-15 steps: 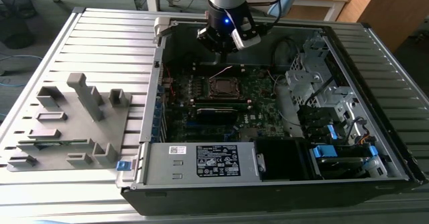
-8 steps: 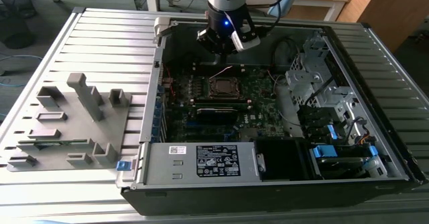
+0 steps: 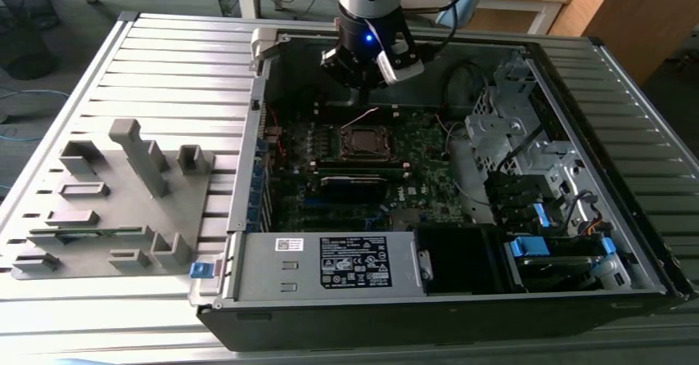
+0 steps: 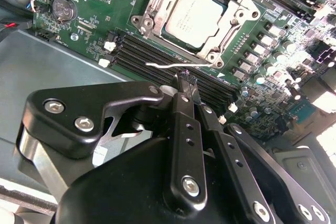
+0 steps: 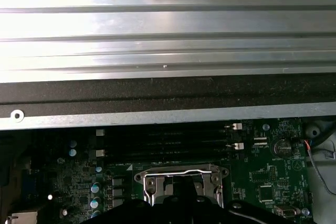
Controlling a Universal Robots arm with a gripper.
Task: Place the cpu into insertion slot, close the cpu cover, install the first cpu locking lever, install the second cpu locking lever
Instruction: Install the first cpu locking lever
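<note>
Claw (image 4: 185, 83), seemingly closed, hovers near seated cpu (image 4: 195, 17).

In the second wrist view the claw (image 4: 185, 82) blocks the circuit board (image 4: 94, 19) beneath it, and I can't tell whether its closed tips touch the thin locking lever (image 4: 168, 65). In the first wrist view the insertion slot (image 5: 181, 184) is cut off by the picture's edge and the claw's dark bulk. In the exterior view I find it too small to make out.

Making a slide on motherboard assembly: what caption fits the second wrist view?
Close-up: cpu seated beneath the closed cpu cover; shut gripper poised beside a thin wire locking lever.
</note>
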